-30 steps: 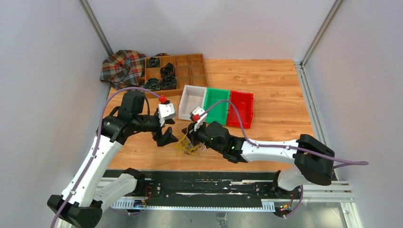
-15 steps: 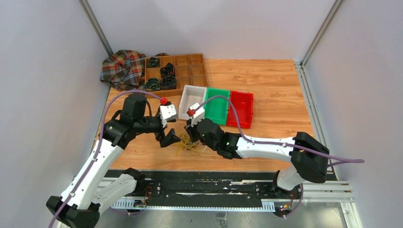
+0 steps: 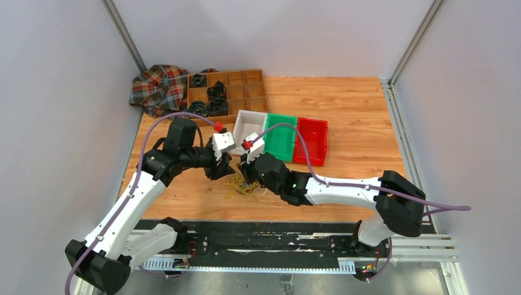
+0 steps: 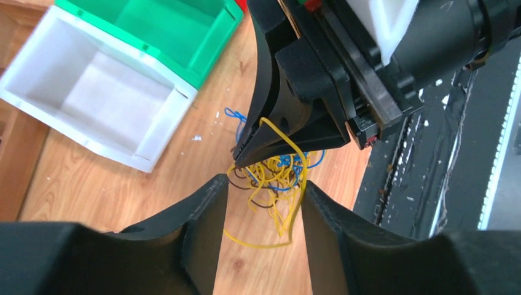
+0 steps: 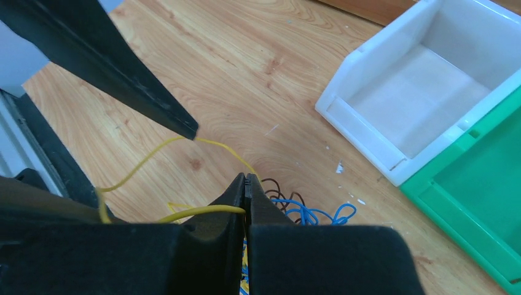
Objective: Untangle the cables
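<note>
Currently the separating step is judged to be in hand: a yellow strand is being singled out of the knot. The cables (image 3: 242, 184), thin yellow, blue and dark wires, are seen as one loose tangle on the tabletop (image 3: 356, 123), just on the arm-base side of the white bin (image 3: 249, 123) and apart from its wall.

Right fingers (image 5: 243, 187): pressed together, with a yellow strand pinched near the tips. In the left wrist view a yellow loop is seen draped over that same tip. Whether one strand or more is caught cannot be told. Blue loops are seen lying under the tip, toward the white bin.

Left fingers (image 3: 222, 169): spread partway and set astride the tangle, with yellow wires seen in the gap. Nothing is clamped. In the right wrist view one tip is seen touching a yellow strand.

Next move, as judged: the left fingers would need to be closed on a strand other than the pinched one, then the two drawn apart slowly. If several wires were caught, the whole clump could be dragged along, not loosened.
</note>
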`<state>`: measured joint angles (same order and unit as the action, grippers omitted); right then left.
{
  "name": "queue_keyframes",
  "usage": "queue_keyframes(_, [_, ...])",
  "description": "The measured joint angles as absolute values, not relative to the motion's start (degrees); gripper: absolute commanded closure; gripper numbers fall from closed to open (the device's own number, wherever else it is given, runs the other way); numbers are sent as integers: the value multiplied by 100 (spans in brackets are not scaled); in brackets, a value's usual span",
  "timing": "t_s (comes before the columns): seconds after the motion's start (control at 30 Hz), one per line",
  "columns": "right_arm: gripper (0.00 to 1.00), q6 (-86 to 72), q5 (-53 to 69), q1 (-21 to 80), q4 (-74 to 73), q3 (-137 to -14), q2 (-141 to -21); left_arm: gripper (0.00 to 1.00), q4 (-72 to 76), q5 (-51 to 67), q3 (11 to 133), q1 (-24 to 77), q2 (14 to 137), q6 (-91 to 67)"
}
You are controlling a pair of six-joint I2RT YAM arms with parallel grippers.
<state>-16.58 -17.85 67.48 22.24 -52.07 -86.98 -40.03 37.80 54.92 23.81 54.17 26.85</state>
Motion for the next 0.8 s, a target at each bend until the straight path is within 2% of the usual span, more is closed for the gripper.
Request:
queue_keyframes(0.1, [99, -1730, -1623, 6748, 2351, -5207, -8702, 65, -4359, 3813, 5645, 2383, 5579, 2945])
queue_keyframes(0.23, [99, -1787, -1365, 6748, 2558, -5177, -8702, 94, -4650, 3830, 5754, 2383, 5690, 3181])
queue_keyframes(0.27, [99, -1798, -1295, 6748, 2591, -5172, -8702, 99, -4683, 3826, 5754, 2386, 5688, 3227])
queue_keyframes(0.37, [98, -1815, -1052, 6748, 2698, -5146, -8702, 99, -4674, 3697, 5780, 2388, 5675, 3240])
queue_keyframes(0.57, [79, -1951, -1055, 6748, 3022, -4845, -8702, 99, -4622, 3437, 6075, 2388, 5513, 2995])
queue_keyframes(0.8, [73, -2143, -1046, 6687, 3601, -4676, -8757, 100, -5000, 3785, 7057, 2388, 5225, 2783])
